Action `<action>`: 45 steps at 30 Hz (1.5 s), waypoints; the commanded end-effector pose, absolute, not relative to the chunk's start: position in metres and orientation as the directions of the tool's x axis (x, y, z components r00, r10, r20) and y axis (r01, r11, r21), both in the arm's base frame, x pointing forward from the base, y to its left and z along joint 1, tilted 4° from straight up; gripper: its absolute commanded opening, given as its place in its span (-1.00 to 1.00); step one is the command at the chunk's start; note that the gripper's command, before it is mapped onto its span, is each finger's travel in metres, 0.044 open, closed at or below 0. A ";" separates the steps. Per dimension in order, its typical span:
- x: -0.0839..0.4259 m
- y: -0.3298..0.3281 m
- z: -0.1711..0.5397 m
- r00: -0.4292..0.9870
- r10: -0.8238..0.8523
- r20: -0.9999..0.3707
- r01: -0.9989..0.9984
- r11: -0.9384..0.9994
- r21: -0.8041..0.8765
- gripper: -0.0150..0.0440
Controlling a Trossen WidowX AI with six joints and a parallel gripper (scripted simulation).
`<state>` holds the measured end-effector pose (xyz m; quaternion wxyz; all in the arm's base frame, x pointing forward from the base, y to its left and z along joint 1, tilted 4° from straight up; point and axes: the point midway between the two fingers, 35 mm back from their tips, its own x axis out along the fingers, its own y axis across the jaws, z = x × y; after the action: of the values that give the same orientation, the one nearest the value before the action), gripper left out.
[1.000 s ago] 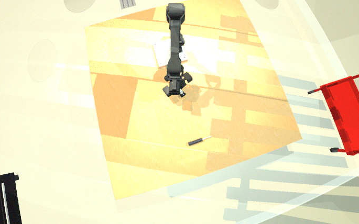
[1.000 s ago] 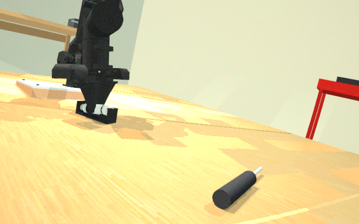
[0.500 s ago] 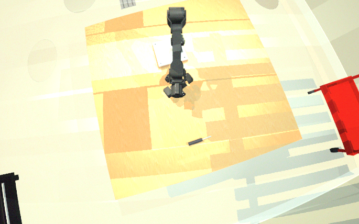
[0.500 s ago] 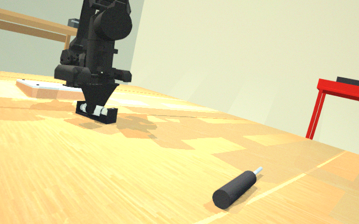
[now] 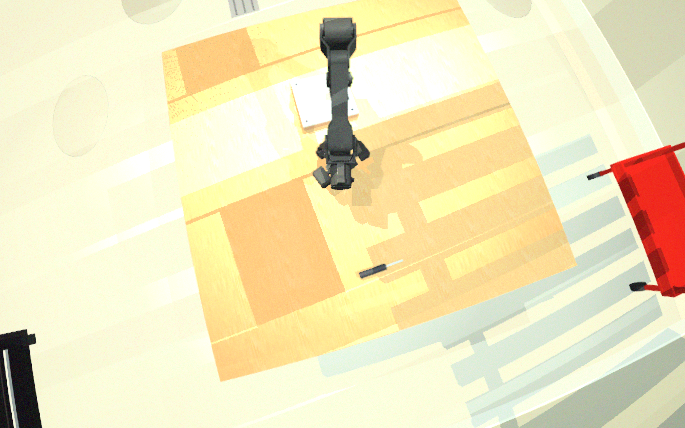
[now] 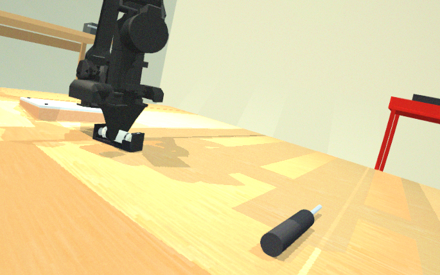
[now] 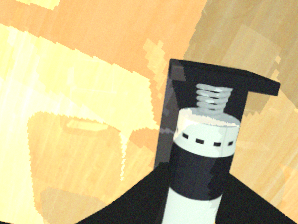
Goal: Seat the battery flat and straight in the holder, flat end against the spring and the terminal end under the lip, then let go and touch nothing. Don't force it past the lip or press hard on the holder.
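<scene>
Presently, the battery (image 6: 121, 136) (image 7: 204, 170) sits between the hand's (image 6: 114, 136) (image 7: 197, 200) fingers.

The top view looks steeply down from high above the wooden table (image 5: 281, 255) (image 6: 166, 205) (image 7: 100, 30), taking in its whole surface and a wide stretch of floor, with the red cart (image 5: 679, 212) (image 6: 430, 114) at the right. The exterior view sits low and near the tabletop, looking across it at a slant, its horizon tilted; the screwdriver (image 5: 373, 270) (image 6: 288, 232) is near and the arm (image 5: 339, 90) (image 6: 146, 32) farther off, at the left. Those two views share all of these. The wrist view is the closest, looking down along the gripper's fingers at the battery (image 7: 202, 175) and holder (image 7: 164, 135), which the exterior shows from the side.
</scene>
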<state>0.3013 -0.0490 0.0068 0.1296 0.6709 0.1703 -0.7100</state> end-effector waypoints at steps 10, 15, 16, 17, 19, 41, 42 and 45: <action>0.310 -0.045 0.005 -0.081 0.039 -0.996 0.407 -0.911 -0.068 -0.26; 0.312 -0.045 0.005 -0.080 0.039 -0.996 0.407 -0.911 -0.068 -0.26; 0.312 -0.045 0.005 -0.079 0.040 -0.996 0.407 -0.911 -0.068 -0.26; 0.311 -0.045 0.006 -0.079 0.040 -0.996 0.407 -0.911 -0.068 -0.26; 0.311 -0.045 0.006 -0.079 0.040 -0.996 0.407 -0.911 -0.068 -0.26; 0.312 -0.045 0.012 -0.080 0.040 -0.996 0.409 -0.910 -0.070 0.09; 0.312 -0.045 0.014 -0.081 0.040 -0.996 0.409 -0.910 -0.070 0.09; 0.312 -0.045 0.020 -0.081 0.040 -0.996 0.411 -0.909 -0.070 0.09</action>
<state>0.3100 -0.0445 0.0126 0.1282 0.6626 0.1705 -0.7179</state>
